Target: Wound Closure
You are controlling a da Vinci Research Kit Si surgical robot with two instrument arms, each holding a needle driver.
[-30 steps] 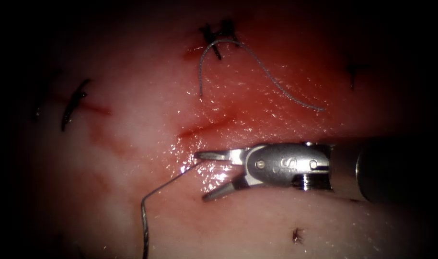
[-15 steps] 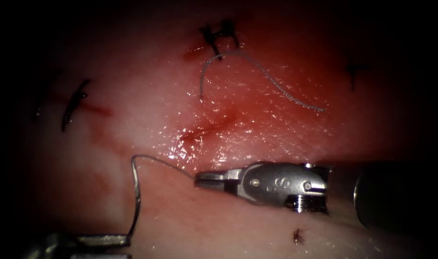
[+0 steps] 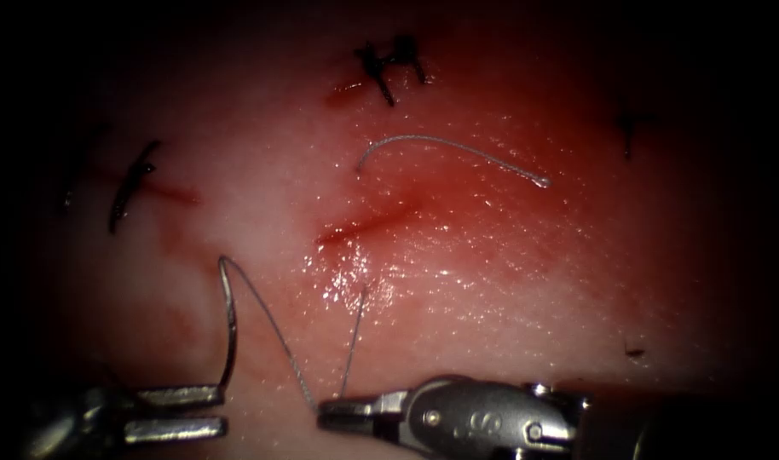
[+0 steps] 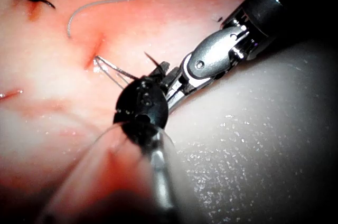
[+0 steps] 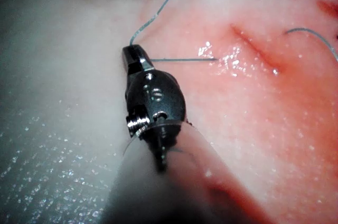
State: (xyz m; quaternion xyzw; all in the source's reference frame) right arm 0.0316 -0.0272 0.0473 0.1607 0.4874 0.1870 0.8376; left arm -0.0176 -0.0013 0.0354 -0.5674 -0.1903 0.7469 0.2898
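**Thread held at the right tool, needle at the left**

The right arm's silver needle driver (image 3: pixel 334 415) has its jaws closed on the thin grey thread (image 3: pixel 351 345), which runs from the tip up into the glistening pink tissue (image 3: pixel 492 290). To its left, the left arm's tool (image 3: pixel 185 411) grips one end of the curved steel needle (image 3: pixel 229 319), which is clear of the tissue. Beyond both lies the short red cut (image 3: pixel 364 223), and farther still a loose pale thread piece (image 3: pixel 449 146).
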